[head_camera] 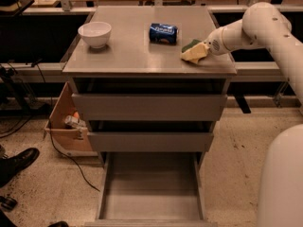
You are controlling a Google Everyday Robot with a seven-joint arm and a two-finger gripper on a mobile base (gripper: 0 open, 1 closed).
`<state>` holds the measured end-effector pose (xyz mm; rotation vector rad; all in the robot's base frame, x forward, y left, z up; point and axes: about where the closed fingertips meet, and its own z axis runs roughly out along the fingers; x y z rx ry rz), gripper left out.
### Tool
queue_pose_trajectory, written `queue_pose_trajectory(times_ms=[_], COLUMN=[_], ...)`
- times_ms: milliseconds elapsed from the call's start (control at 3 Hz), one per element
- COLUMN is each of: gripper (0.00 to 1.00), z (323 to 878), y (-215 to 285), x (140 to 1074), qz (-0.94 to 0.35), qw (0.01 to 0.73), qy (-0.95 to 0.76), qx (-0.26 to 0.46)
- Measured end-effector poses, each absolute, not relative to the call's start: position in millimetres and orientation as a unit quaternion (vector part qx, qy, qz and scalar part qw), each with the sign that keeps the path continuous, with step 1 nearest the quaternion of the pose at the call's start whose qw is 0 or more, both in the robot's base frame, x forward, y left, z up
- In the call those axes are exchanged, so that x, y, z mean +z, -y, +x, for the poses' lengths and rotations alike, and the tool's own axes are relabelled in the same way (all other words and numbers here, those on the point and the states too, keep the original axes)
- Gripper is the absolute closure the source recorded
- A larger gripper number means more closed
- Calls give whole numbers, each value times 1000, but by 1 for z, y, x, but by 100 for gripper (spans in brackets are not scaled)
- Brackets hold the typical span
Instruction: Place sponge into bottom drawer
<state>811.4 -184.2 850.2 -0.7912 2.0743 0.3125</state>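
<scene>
The bench [132, 56] carries the things; below, the bottom drawer [151, 193] stands pulled out to receive. The sponge [191, 55] lies near the bench's front corner, my hand [203, 50] against it; if it grasps already, I cannot tell.

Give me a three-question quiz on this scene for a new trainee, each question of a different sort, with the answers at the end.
1. True or false: the bottom drawer is pulled open.
2. Multiple choice: on the cabinet top, what lies between the white bowl and the sponge? A) a blue can B) a mug C) a bottle
3. Fill in the blank: the tool is at the ___, near the right edge of the cabinet top.

Key: 1 true; 2 A; 3 sponge.
</scene>
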Motion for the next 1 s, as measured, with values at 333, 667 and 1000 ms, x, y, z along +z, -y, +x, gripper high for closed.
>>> queue_pose_trajectory(times_ms=[333,667,1000], gripper=[85,100,100], z=[776,727,663], y=[191,200,226], x=[869,876,872], qz=[-325,-344,-372], qw=[431,412,370], qy=[-830,-828,-831], qx=[139,163,185])
